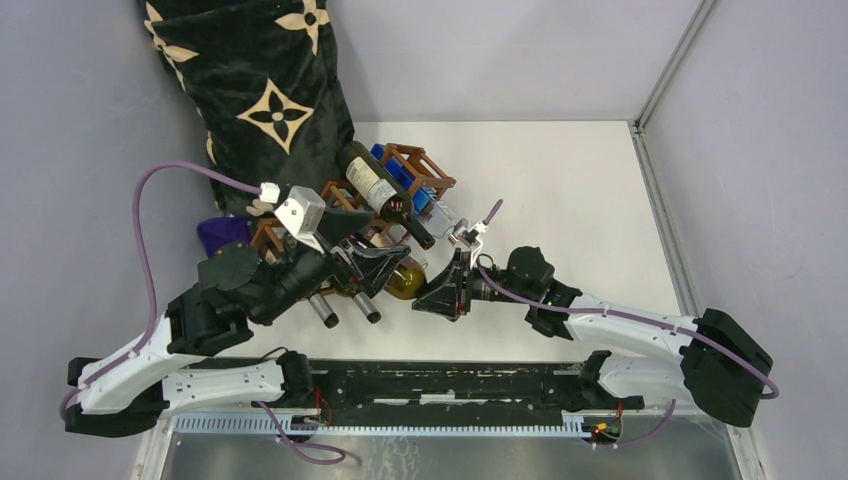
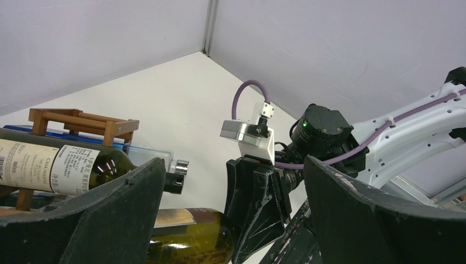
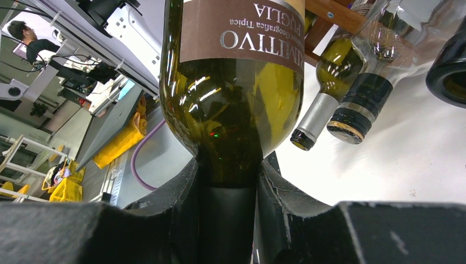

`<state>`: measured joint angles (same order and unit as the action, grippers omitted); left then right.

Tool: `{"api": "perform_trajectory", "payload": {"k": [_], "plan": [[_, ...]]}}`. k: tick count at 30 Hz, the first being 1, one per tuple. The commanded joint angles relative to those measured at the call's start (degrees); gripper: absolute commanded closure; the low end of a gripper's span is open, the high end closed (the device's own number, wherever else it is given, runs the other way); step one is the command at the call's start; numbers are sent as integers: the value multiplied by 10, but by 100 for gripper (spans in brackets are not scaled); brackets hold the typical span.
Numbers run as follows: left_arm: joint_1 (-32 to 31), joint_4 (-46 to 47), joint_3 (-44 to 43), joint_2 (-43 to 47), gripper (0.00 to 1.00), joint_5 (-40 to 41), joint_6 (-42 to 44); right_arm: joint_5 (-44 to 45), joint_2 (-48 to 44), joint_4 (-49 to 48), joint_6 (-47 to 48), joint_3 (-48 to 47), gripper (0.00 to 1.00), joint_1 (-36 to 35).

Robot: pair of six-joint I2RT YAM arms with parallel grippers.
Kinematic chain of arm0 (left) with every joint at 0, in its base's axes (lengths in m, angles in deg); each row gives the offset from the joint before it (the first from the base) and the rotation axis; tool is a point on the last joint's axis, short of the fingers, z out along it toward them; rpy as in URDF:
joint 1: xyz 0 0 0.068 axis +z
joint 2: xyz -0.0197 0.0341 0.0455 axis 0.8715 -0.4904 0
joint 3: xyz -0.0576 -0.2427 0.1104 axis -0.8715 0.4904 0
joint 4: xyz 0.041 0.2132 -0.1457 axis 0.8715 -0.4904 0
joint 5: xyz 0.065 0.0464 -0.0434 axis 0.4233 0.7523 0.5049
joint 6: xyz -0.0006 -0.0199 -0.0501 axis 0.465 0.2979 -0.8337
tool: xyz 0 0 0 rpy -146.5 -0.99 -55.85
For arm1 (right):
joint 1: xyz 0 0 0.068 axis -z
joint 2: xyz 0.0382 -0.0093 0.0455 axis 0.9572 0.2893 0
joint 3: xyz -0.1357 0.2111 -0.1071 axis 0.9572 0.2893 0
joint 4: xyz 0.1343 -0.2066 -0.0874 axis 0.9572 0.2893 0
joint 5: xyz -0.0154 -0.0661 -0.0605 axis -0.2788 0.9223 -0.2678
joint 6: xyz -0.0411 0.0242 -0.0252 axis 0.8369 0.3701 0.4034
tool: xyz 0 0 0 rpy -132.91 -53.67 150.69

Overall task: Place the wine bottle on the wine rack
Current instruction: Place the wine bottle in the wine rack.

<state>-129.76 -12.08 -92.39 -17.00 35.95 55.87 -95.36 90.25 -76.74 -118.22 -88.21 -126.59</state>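
My right gripper point(image 3: 228, 181) has its jaws pinched tight on the dark neck of the wine bottle point(image 3: 231, 99), an olive-green one with a brown label. From above I see that bottle point(image 1: 405, 280) lying roughly level at the near front of the wine rack point(image 1: 415, 160), neck pointing at the right gripper point(image 1: 440, 290). Its base end runs in under my left arm, so I cannot tell whether it already sits in a cell.

My left gripper point(image 2: 233, 165) has its jaws spread wide, holding nothing. The bottle's shoulder point(image 2: 192, 242) lies low between them, and I cannot tell whether either finger touches the glass.

The reddish wooden rack point(image 2: 82, 118) stands on the white bench point(image 1: 560, 200), just in front of a black plush cushion point(image 1: 260, 90) with beige flowers. A dark bottle with a white label point(image 1: 385, 190) lies slanted across its top bars. In the right wrist view two more necks jut out beside mine, one with a silver capsule point(image 3: 310, 124), one with a black capsule point(image 3: 351, 110).
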Motion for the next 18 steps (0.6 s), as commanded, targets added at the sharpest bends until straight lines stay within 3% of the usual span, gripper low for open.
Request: {"api": "perform_trajectory", "payload": {"k": [1, 18], "plan": [[2, 11, 0, 7, 0, 15, 6, 18, -8, -91, 23, -54, 100, -7], [2, 4, 1, 8, 0, 29, 11, 44, 2, -68, 51, -68, 100, -26]]}}
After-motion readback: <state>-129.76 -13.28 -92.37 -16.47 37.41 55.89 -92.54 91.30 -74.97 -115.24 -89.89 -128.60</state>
